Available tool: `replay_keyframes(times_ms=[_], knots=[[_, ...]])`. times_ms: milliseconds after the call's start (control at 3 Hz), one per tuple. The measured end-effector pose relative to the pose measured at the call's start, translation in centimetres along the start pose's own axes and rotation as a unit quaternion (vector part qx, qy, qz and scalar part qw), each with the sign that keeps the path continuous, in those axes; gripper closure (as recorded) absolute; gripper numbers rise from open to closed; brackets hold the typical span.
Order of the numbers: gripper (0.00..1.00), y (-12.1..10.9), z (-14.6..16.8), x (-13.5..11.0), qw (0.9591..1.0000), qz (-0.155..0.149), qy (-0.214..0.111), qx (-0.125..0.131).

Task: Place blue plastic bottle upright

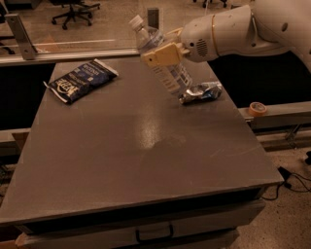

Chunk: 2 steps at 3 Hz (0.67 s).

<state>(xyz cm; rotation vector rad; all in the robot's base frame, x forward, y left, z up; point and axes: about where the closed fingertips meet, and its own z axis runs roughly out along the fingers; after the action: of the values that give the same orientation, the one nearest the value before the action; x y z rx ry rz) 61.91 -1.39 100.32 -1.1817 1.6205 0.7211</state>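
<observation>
The blue plastic bottle [167, 68] is clear with a white cap at upper left and a blue-and-white label. It hangs tilted above the back of the grey table [121, 160], cap end up and leaning left. My gripper [163, 52] comes in from the right and is shut on the bottle's middle, its tan finger across the front. The bottle's bottom end is just above the table, close to the crushed silver can [201, 92].
A dark blue snack bag [80, 80] lies at the table's back left. An orange tape roll [257, 108] sits on a ledge to the right. A glass rail runs behind the table, and office chairs [75, 9] stand beyond it.
</observation>
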Motion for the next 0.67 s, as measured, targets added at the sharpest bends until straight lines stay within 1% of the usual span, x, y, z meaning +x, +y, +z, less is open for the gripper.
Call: replay_keyframes(times_ms=[333, 667], knots=[[1.0, -0.88, -0.95, -0.31, 0.9954, -0.03, -0.09, -0.014], [1.0, -0.35, -0.34, -0.72, 0.992, -0.073, -0.101, -0.02]])
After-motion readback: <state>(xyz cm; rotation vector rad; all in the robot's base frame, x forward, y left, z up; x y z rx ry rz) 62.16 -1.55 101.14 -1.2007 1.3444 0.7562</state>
